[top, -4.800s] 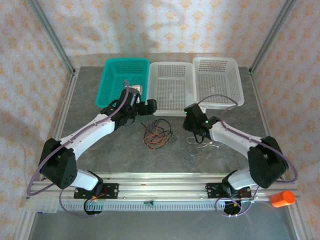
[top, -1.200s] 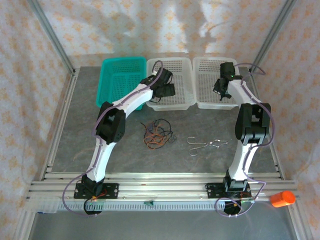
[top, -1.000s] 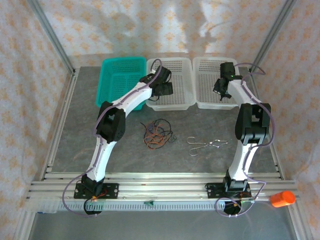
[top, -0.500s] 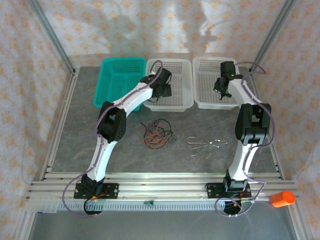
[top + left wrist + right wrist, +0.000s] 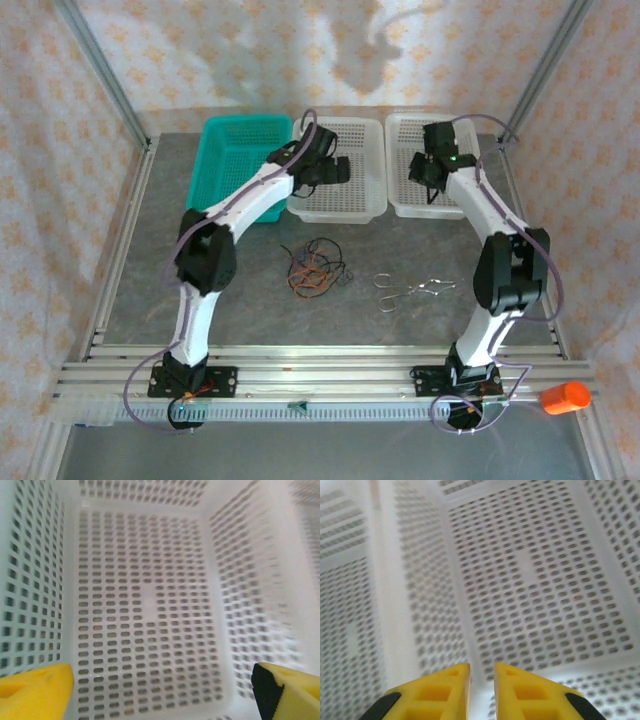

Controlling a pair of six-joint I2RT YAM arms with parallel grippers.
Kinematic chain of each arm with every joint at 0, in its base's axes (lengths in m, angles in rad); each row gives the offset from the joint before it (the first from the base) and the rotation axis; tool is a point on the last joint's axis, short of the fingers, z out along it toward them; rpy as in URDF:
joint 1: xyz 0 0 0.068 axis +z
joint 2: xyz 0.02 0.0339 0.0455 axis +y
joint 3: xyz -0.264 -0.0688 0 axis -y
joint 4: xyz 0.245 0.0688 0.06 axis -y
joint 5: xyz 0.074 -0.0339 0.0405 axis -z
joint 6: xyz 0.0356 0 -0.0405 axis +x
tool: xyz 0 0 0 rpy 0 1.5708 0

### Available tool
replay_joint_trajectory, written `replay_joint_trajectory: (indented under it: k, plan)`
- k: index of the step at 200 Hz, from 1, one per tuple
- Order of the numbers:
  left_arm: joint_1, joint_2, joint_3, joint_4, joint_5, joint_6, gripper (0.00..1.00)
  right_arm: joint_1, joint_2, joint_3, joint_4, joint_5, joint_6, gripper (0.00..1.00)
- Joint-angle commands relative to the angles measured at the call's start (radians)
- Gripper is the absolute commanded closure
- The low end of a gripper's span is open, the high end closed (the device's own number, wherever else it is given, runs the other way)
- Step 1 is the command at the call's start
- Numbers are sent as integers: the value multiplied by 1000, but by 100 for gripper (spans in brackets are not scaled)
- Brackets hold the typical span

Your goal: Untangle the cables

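Left gripper (image 5: 160, 687): spread wide, above basket (image 5: 340, 209).
Right gripper (image 5: 481, 674): nearly pressed together, apparently empty.
Cables (image 5: 315, 266): tangled, frame centre.

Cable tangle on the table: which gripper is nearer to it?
Left. The left gripper hangs over the middle white basket, just beyond the cables; the right gripper is over the right white basket, farther off.
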Motion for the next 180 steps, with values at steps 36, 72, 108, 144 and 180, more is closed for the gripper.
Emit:
replay_joint_trajectory:
  k: [36,72,108,144,180]
  plan:
    - [-62,-543,-547,237,1,30,5,199,-286,-224,32,19,71,80]
    - [-105,-750,-819,265,-29,-38,6,319,-378,-316,-44,15,151,80]
    - [-144,-838,-989,284,-11,-126,7,434,-445,-421,-39,-43,277,80]
    - [-219,-804,-1103,326,-32,-204,7,540,-443,-563,83,-65,419,80]
    - [-288,-726,-1131,355,-74,-231,3,541,-447,-689,212,-127,500,80]
